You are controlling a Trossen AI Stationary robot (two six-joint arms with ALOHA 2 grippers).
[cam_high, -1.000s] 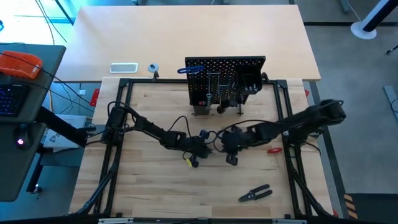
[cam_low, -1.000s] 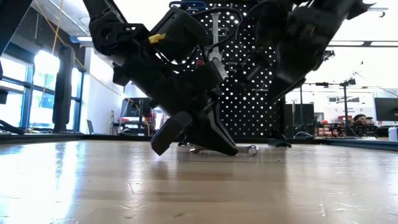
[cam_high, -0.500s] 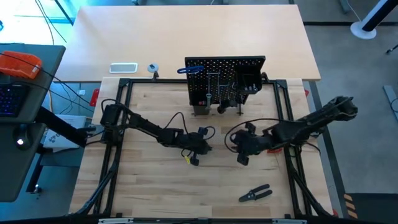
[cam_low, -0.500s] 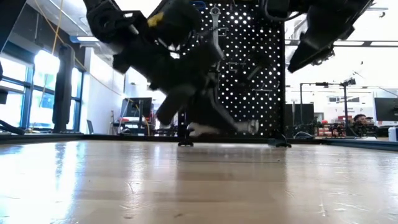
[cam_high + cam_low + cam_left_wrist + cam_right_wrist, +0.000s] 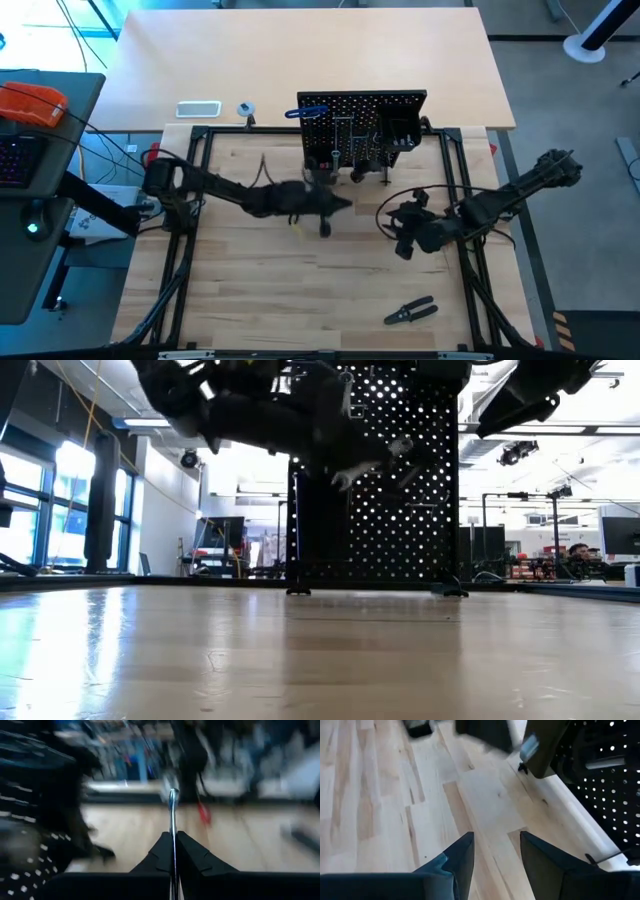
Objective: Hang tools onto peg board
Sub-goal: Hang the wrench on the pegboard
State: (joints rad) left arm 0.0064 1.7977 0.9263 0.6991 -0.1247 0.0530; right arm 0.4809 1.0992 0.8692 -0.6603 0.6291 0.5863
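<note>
Your left claw is clamped on a thin silver wrench, raised off the surface just in front of the peg board. To the right, your right claw hangs with its fingers spread, gripping nothing. Black-handled pliers lie near the front edge.

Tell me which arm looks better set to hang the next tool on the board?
The left. Its tool is shut on a silver wrench close to the peg board. The right tool is open, empty and farther off.
</note>
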